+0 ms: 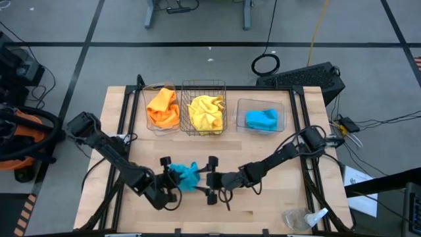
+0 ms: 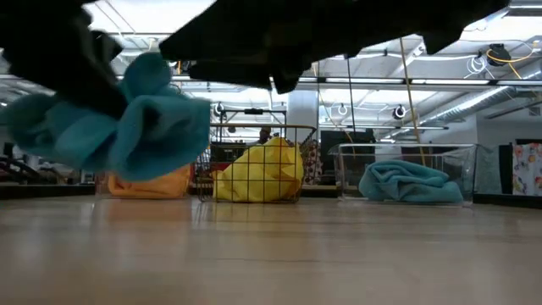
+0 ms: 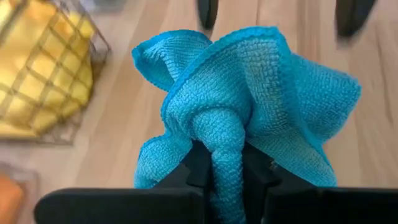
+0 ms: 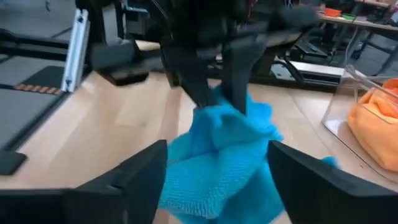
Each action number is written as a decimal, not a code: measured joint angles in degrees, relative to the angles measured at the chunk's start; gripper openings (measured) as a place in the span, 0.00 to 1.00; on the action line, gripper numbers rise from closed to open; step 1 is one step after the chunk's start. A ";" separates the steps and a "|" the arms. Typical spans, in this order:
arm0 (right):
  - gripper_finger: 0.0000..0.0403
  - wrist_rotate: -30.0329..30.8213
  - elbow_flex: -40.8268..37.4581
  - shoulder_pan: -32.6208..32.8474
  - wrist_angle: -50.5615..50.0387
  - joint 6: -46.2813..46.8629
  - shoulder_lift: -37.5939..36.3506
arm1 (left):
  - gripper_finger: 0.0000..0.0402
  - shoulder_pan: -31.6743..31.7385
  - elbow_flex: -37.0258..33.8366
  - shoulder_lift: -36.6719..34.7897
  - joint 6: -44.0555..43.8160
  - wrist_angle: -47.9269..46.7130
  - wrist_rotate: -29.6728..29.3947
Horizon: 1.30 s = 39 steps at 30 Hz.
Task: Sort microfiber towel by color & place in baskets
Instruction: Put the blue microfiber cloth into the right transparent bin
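Observation:
A teal-blue microfiber towel [image 1: 186, 175] hangs bunched from my left gripper [image 1: 172, 176], which is shut on it near the table's near middle. My right gripper [image 1: 212, 179] is open and faces it from the right. In the right wrist view its fingers [image 4: 140, 171] stand on either side of the towel [image 4: 217, 155]. Along the far side stand a clear tub [image 1: 150, 118] with an orange towel [image 1: 163, 107], a wire-mesh basket [image 1: 204, 87] with a yellow towel [image 1: 205, 113], and a clear tub [image 1: 245, 105] with a blue towel [image 1: 262, 120]. My left gripper pinches a gathered fold of the blue towel [image 3: 225, 146] between its two fingers [image 3: 198, 165]. The fingers come at it slanting down, from the table's left. The towel [image 2: 118, 123] is lifted clear of the table and hangs bunched and slack around the fingers.
A crumpled clear plastic piece [image 1: 306, 218] lies at the table's near right corner. A dark keyboard-like object [image 1: 306, 78] sits just beyond the far right corner. Bare wood [image 1: 263, 204] lies between the arms and the near edge.

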 joint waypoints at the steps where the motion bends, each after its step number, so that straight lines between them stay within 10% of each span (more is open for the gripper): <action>1: 0.69 0.34 0.50 -0.14 -0.23 -0.20 0.56 | 0.12 0.47 0.56 -0.03 1.81 0.45 -0.10; 12: 0.87 6.23 4.37 -1.76 -3.58 -0.21 3.50 | 0.13 4.56 1.64 -0.01 13.97 10.29 0.05; 31: 0.10 4.83 4.41 -1.93 -8.96 -4.11 3.00 | 0.22 4.38 1.69 -1.12 14.44 14.44 1.73; 39: 0.10 4.95 4.25 -1.95 -20.78 -4.24 -1.43 | 0.46 2.21 1.77 -4.95 13.29 14.24 2.01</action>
